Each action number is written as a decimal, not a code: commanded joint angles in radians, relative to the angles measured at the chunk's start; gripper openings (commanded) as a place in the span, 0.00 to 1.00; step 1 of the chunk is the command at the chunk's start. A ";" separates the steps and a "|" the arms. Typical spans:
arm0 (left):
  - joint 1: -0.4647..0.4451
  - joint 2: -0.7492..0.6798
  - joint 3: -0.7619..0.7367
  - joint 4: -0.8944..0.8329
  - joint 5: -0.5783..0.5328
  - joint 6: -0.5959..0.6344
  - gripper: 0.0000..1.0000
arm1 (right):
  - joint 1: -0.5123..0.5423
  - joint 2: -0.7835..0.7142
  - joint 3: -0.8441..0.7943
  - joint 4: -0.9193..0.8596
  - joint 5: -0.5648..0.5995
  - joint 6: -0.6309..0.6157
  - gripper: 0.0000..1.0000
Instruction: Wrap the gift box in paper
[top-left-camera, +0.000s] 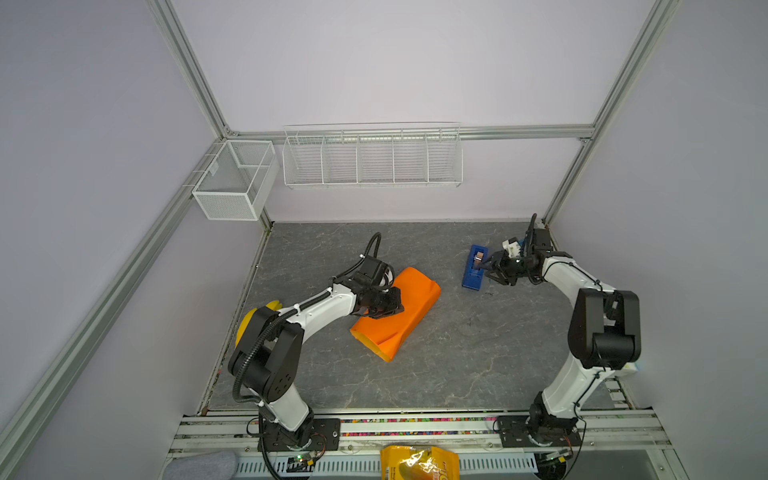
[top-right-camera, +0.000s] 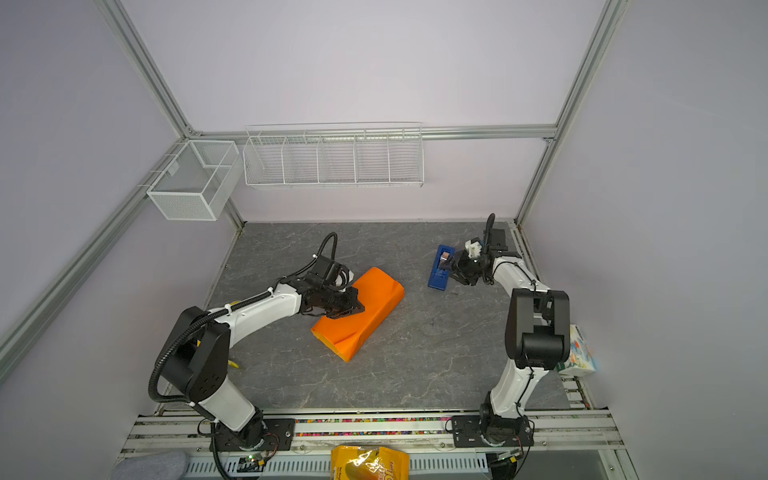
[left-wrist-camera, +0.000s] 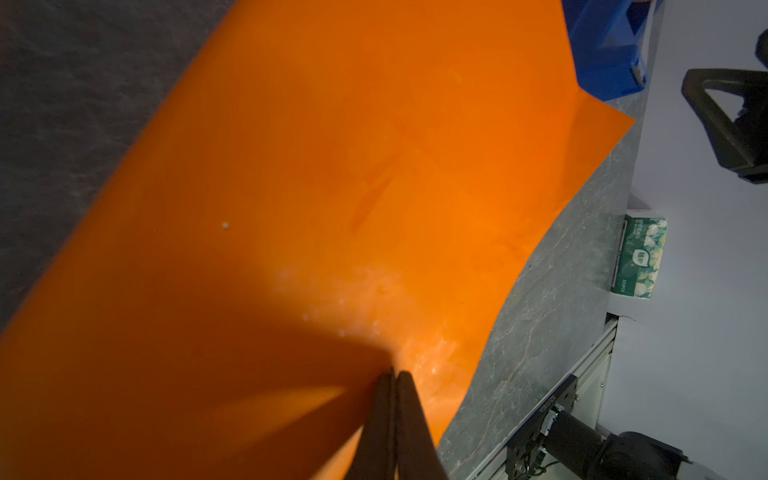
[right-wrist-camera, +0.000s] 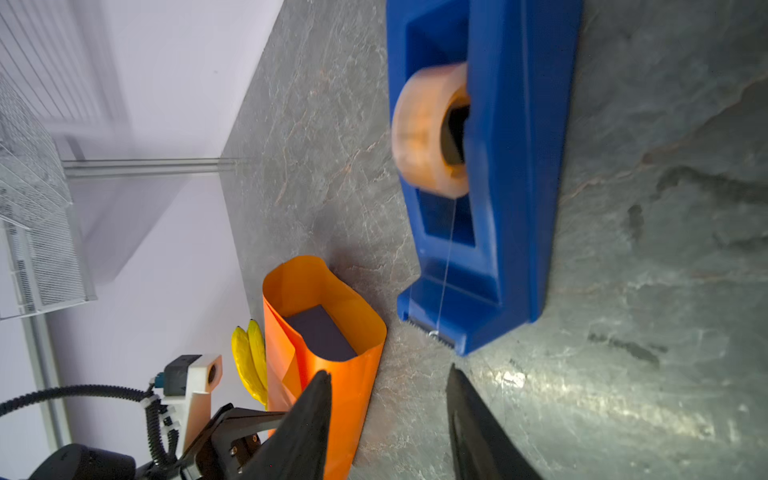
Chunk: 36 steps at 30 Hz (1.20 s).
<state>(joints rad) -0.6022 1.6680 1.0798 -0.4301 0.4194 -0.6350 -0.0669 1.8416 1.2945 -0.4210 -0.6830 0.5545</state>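
The orange paper (top-left-camera: 409, 305) (top-right-camera: 370, 309) lies mid-table, folded over into a flattened tube. Through its open end the dark gift box (right-wrist-camera: 322, 334) shows inside the paper (right-wrist-camera: 361, 386). My left gripper (top-left-camera: 397, 309) (top-right-camera: 358, 309) (left-wrist-camera: 395, 374) is shut, its tips resting on top of the paper (left-wrist-camera: 332, 187), with nothing visible between the jaws. My right gripper (top-left-camera: 486, 276) (top-right-camera: 451, 272) (right-wrist-camera: 390, 371) is open and empty, just off the toothed cutter end of the blue tape dispenser (top-left-camera: 473, 268) (top-right-camera: 439, 268) (right-wrist-camera: 507, 208). A strand of tape runs from the roll to the cutter.
Bananas (right-wrist-camera: 249, 361) lie at the table's left edge behind the left arm. A yellow snack bag (top-left-camera: 419, 461) sits in front of the rail. A tissue box (top-right-camera: 577, 353) stands at the right edge. Wire baskets (top-left-camera: 372, 158) (top-left-camera: 235, 178) hang on the back and left walls.
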 joint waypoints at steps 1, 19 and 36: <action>0.000 0.049 -0.040 -0.087 -0.068 0.003 0.00 | -0.014 0.056 0.047 0.024 -0.117 -0.022 0.46; -0.001 0.049 -0.035 -0.089 -0.068 -0.002 0.00 | -0.026 0.228 0.030 0.229 -0.229 0.111 0.37; 0.001 0.050 -0.034 -0.089 -0.070 -0.006 0.00 | -0.029 0.242 -0.006 0.339 -0.254 0.201 0.16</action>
<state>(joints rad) -0.6022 1.6680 1.0801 -0.4305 0.4194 -0.6357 -0.0902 2.0792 1.3079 -0.1104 -0.9291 0.7330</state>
